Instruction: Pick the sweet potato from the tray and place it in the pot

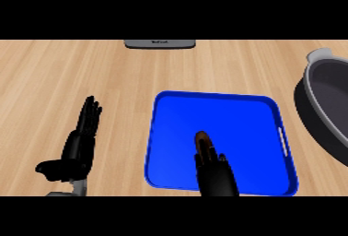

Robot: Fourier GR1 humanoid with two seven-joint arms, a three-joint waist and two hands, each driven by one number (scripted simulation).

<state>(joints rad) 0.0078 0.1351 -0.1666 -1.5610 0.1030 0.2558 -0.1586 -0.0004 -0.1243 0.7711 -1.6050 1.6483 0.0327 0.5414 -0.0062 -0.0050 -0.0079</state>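
Observation:
A blue tray (252, 120) lies on the wooden counter, right of centre. A dark brown sweet potato (202, 139) lies lengthwise near the tray's middle. My right hand (217, 177) comes in from the lower edge, over the tray and on the near side of the sweet potato, and it covers the sweet potato's near end. How the hand meets the sweet potato is hidden. A dark grey pot (325, 99) with a light rim stands at the right edge, partly cut off. My left hand (78, 147) rests open on the counter, left of the tray, fingers pointing away.
A grey flat device (159, 44) sits at the counter's far edge, top centre. The pot's handle (318, 54) sticks out at the upper right. Bare wood lies between the left hand and the tray.

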